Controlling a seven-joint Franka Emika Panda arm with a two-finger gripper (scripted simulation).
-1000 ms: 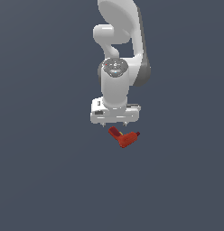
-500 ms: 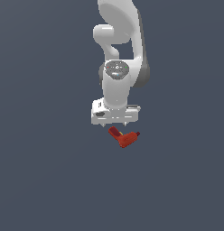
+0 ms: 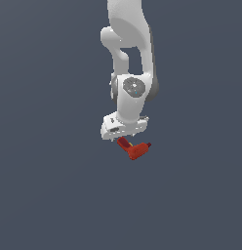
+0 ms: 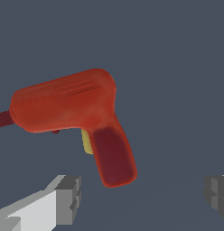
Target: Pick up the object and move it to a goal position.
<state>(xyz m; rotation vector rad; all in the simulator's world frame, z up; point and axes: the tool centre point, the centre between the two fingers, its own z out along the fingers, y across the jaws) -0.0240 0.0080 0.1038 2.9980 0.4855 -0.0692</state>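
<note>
**Grasp Assessment: Hand Above the Object**

The hand (image 3: 124,138) stands with its two fingers spread apart and nothing between them. In the wrist view the finger pads (image 4: 68,198) sit wide of each other, and the gap is broader than the object's handle. The handle end lies between the two pads but touches neither.

The object (image 4: 73,119) is a small red drill-shaped item. It lies on its side on the grey counter (image 3: 54,195), directly below the hand. Its darker red handle points toward the hand's fingers; its barrel runs crosswise, ending in a dark nose tip away from the handle. A small yellow trigger shows where handle meets barrel.

Handling judgement: the body appears rigid, moulded and light, with a smooth, possibly slippery shell. The barrel is rounded and likely to roll in a pinch. The handle has flatter sides and suits the finger gap better. Grip it near the barrel junction, close to the probable centre of mass, to limit swing.
</note>
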